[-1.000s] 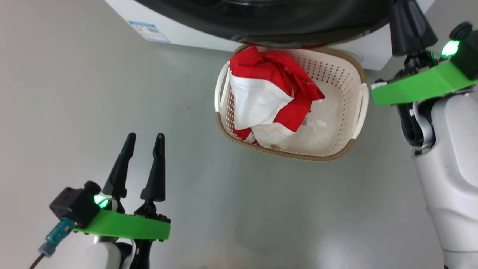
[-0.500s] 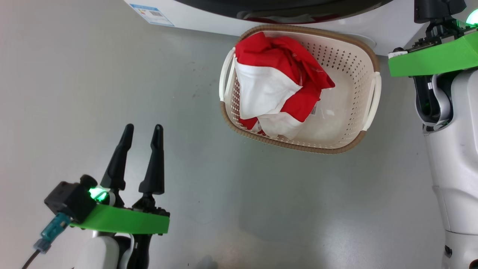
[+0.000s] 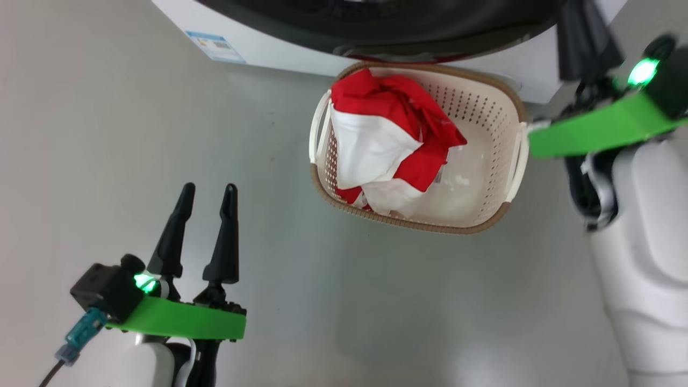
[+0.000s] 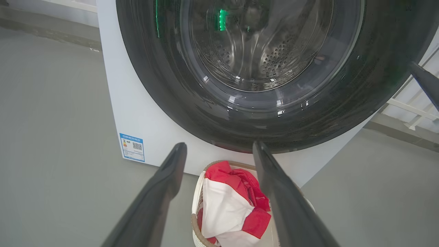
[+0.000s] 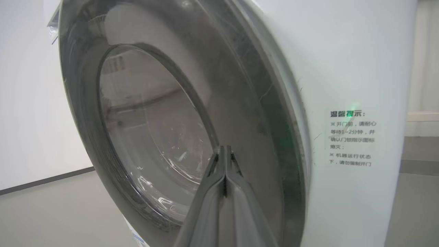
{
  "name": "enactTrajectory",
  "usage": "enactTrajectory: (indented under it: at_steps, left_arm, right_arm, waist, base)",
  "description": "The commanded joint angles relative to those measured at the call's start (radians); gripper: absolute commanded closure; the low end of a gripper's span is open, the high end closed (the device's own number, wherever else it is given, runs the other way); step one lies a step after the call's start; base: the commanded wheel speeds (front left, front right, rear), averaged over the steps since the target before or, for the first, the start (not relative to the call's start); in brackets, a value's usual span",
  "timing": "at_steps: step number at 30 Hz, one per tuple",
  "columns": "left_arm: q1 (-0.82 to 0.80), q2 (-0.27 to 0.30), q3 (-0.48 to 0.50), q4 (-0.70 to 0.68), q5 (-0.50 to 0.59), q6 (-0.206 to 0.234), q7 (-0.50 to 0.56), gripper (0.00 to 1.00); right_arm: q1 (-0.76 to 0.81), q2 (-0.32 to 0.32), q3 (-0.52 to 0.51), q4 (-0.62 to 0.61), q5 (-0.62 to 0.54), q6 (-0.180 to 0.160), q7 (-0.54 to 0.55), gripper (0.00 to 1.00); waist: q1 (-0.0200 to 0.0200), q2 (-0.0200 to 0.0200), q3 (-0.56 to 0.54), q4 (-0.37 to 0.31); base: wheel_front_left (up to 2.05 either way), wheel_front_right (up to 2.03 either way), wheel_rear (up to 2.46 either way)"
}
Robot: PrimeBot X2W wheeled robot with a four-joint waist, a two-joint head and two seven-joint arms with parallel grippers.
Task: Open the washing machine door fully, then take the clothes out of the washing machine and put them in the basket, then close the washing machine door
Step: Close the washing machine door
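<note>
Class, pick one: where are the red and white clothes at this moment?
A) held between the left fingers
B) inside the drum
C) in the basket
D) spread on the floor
C: the clothes lie heaped inside the basket, against its left side.

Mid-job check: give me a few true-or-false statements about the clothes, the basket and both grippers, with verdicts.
1. The clothes lie in the basket. True.
2. The left gripper holds a garment. False: its jaws are open and empty.
3. The right gripper has its jaws spread wide. False: they are pressed together.
4. The basket stands on the floor right by the washing machine. True.
</note>
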Motion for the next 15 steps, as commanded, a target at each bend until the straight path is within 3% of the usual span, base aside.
enactTrajectory:
  at_steps: [1, 2, 3, 4, 7, 15]
  left_arm:
    - [0.018, 0.024, 0.034, -0.013, 0.012, -0.006, -0.012, 0.0]
    - [0.026, 0.024, 0.04, -0.005, 0.024, -0.006, -0.012, 0.0]
    - [0.03, 0.024, 0.044, -0.003, 0.03, -0.006, -0.012, 0.0]
    - [0.034, 0.024, 0.05, 0.0, 0.037, -0.006, -0.012, 0.0]
    - [0.054, 0.033, 0.063, 0.007, 0.05, -0.006, -0.012, 0.0]
    - [0.113, 0.073, 0.076, 0.023, 0.061, -0.006, -0.012, 0.0]
  right_arm:
    - [0.048, 0.021, 0.027, -0.032, 0.006, -0.001, -0.005, 1.0]
    - [0.092, 0.021, 0.036, -0.037, 0.013, -0.001, -0.005, 0.73]
    - [0.113, 0.021, 0.042, -0.041, 0.015, -0.001, -0.005, 0.58]
    - [0.134, 0.022, 0.045, -0.046, 0.019, -0.001, -0.005, 0.52]
    - [0.204, 0.025, 0.053, -0.059, 0.029, -0.001, -0.005, 0.0]
    - [0.382, 0.034, 0.064, -0.062, 0.048, -0.001, -0.005, 0.0]
  waist:
    - [0.0, 0.0, -0.041, -0.015]
    - [0.0, 0.0, -0.066, -0.025]
    - [0.0, 0.0, -0.078, -0.03]
    - [0.0, 0.0, -0.091, -0.037]
    - [0.0, 0.0, -0.131, -0.058]
    - [0.0, 0.0, -0.232, -0.114]
  base:
    - [0.0, 0.0, 0.0]
    - [0.0, 0.0, 0.0]
    - [0.0, 0.0, 0.0]
    - [0.0, 0.0, 0.0]
    - [0.0, 0.0, 0.0]
    - [0.0, 0.0, 0.0]
